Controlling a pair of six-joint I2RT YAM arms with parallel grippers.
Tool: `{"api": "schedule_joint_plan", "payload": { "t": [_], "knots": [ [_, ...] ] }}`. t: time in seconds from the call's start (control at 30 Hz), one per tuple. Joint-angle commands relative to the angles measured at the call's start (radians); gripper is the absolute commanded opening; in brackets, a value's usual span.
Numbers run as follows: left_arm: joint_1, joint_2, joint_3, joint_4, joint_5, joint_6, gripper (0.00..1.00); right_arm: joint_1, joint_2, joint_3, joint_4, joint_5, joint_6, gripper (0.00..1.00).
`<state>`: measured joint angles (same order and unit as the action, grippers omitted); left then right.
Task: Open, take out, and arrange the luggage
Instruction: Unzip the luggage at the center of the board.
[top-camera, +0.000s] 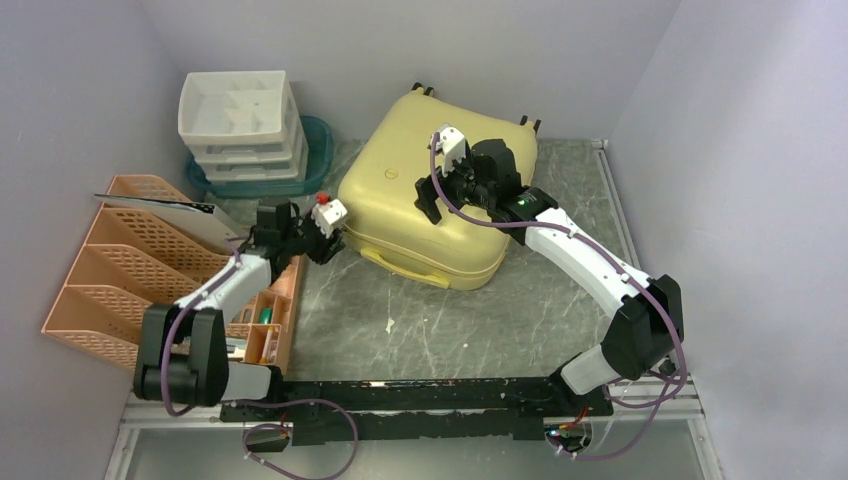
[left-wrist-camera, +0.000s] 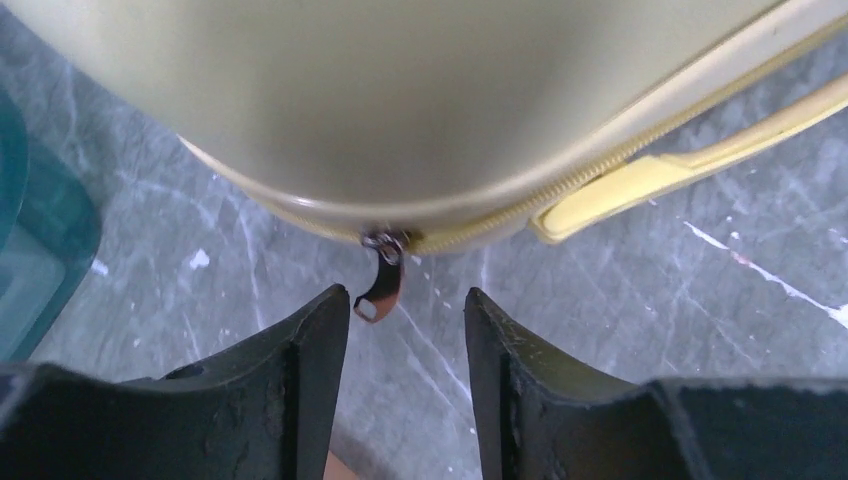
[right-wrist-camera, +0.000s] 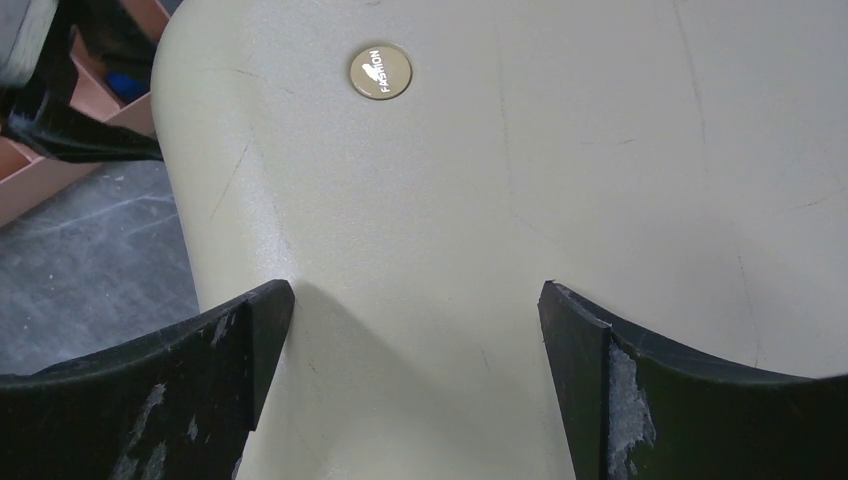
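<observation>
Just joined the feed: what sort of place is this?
Probably a lab test booth: bare walls enclose a marble-patterned table holding staged props, the luggage and a white drawer unit.

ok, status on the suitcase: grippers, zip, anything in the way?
Left gripper open, zipper pull at its tips, not pinched. Right gripper open wide over the suitcase. Suitcase flat, lid closed. Nothing seen in the way.

The left arm (top-camera: 215, 285) and right arm (top-camera: 582, 252) have white links, black joints, and purple cables (top-camera: 684, 345) looping near the black base rail (top-camera: 420, 392).
</observation>
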<state>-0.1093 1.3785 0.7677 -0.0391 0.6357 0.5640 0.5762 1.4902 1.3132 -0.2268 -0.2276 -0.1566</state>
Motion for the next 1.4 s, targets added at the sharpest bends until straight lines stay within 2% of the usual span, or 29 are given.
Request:
{"api": "schedule_joint_plan", "payload": {
  "t": [0.0,0.2,0.5,0.53,0.67,0.73,1.03,1.2,1.37],
  "knots": [
    [-0.051,-0.121,-0.126,0.255,-0.173,-0.029,0.50,-0.004,-0.008,-0.002,0.005,-0.013,-0.011,1.00],
    [-0.102,-0.148,-0.229,0.387,-0.304,-0.042,0.50,-0.004,0.003,0.001,0.004,-0.015,-0.008,1.00],
    [-0.188,-0.077,-0.223,0.490,-0.420,-0.070,0.41,-0.004,0.004,0.002,0.003,-0.014,-0.009,1.00],
    [-0.196,-0.075,-0.218,0.487,-0.422,-0.071,0.37,-0.004,0.005,0.000,0.002,-0.016,-0.010,1.00],
    [-0.232,-0.069,-0.201,0.472,-0.452,-0.073,0.11,-0.003,0.003,-0.004,0.003,-0.018,-0.015,1.00],
    [-0.240,-0.064,-0.197,0.467,-0.464,-0.077,0.05,-0.004,-0.001,-0.006,0.005,-0.018,-0.016,1.00],
    [-0.242,-0.120,-0.168,0.355,-0.421,-0.082,0.05,-0.004,0.002,0.069,-0.073,-0.047,-0.043,1.00],
    [-0.248,-0.179,-0.113,0.192,-0.278,-0.042,0.05,-0.003,0.028,0.200,-0.200,-0.175,-0.069,1.00],
    [-0.319,-0.184,-0.076,0.074,-0.240,0.008,0.05,-0.004,0.013,0.259,-0.286,-0.295,-0.112,1.00]
  ]
}}
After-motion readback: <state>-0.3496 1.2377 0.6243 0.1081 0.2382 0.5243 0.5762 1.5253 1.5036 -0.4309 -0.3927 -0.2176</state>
